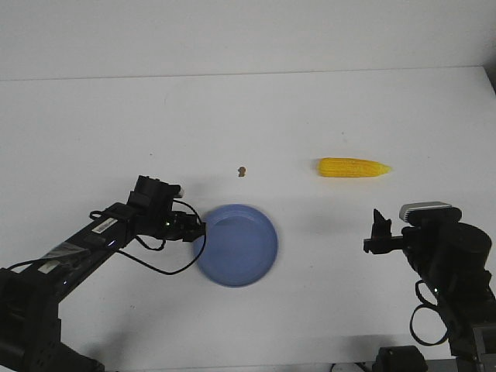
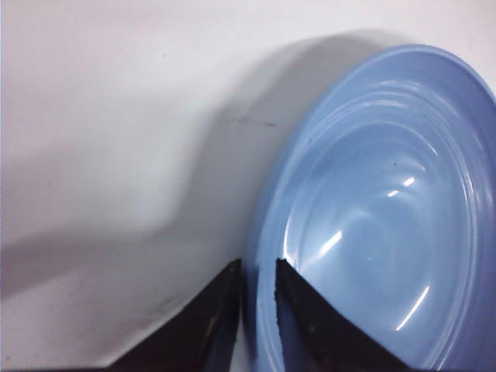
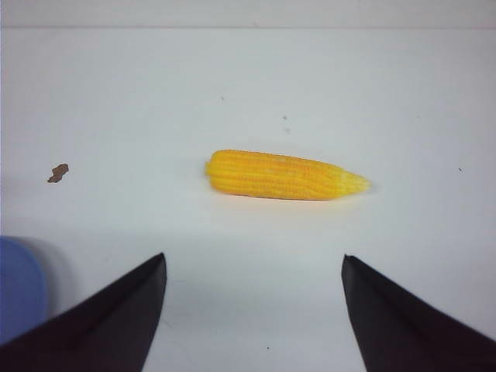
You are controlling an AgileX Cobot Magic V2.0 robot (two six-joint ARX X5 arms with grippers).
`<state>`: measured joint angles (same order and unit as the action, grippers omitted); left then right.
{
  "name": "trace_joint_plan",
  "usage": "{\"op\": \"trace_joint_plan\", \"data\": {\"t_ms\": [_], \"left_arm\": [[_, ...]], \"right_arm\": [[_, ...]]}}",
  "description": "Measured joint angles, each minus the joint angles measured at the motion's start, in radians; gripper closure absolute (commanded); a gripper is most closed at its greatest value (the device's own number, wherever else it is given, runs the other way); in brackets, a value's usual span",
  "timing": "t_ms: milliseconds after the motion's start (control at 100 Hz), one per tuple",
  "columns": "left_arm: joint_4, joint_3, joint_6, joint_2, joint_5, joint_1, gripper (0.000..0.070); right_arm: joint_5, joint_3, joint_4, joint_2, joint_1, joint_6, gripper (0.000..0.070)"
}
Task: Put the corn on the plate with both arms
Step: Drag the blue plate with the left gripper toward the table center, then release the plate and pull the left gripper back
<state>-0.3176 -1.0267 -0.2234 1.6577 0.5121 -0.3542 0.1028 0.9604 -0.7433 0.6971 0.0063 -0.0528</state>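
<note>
A round, shallow, periwinkle-blue plate [image 1: 236, 245] with a raised rim is seen on the white worktop [image 1: 248, 116], and it serves as the landmark for everything else. The bright yellow husked corn cob [image 1: 354, 167] is found lying flat on the worktop, well apart from the plate, beyond it and to its right, with the pointed end turned away from the plate. A tiny brown speck [image 1: 242, 170] is seen on the worktop just beyond the plate's far rim. The plate's left rim is pinched by the left tool [image 2: 257, 298] of the black jointed left arm [image 1: 85, 244]: in the left wrist view one dark finger [image 2: 310, 325] is set inside the rim and the other outside it. The right tool [image 3: 254, 314] of the black right arm [image 1: 446, 256] is held well to the right of the plate, nearer than the corn, with its two fingers spread wide and nothing between them.
</note>
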Motion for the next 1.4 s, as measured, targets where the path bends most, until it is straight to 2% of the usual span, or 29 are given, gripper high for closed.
{"op": "trace_joint_plan", "data": {"t_ms": [90,230,270,380,720,880,1120,1400], "left_arm": [[0.000,0.000,0.000,0.000,-0.013,-0.002,0.0539],[0.000,0.000,0.000,0.000,-0.016,-0.002,0.0373],[0.000,0.000,0.000,0.000,-0.017,-0.002,0.0290],[0.006,0.000,0.000,-0.001,-0.009,-0.002,0.0000],[0.018,-0.010,0.025,-0.020,-0.044,0.003,0.0000],[-0.004,0.005,0.052,-0.105,-0.100,0.031,0.0000],[-0.015,0.004,0.131,-0.383,-0.275,0.078,0.0000],[-0.182,0.004,0.192,-0.577,-0.481,0.138,0.0000]], "right_arm": [[0.000,0.000,0.000,0.000,0.000,0.000,0.0221],[0.000,0.000,0.000,0.000,0.000,0.000,0.0221],[0.000,0.000,0.000,0.000,0.000,0.000,0.0221],[0.000,0.000,0.000,0.000,0.000,0.000,0.0221],[0.000,0.000,0.000,0.000,0.000,0.000,0.0221],[0.000,0.000,0.000,0.000,0.000,0.000,0.0221],[0.000,0.000,0.000,0.000,0.000,0.000,0.0221],[0.000,0.000,0.001,0.000,0.000,0.000,0.0221]]}}
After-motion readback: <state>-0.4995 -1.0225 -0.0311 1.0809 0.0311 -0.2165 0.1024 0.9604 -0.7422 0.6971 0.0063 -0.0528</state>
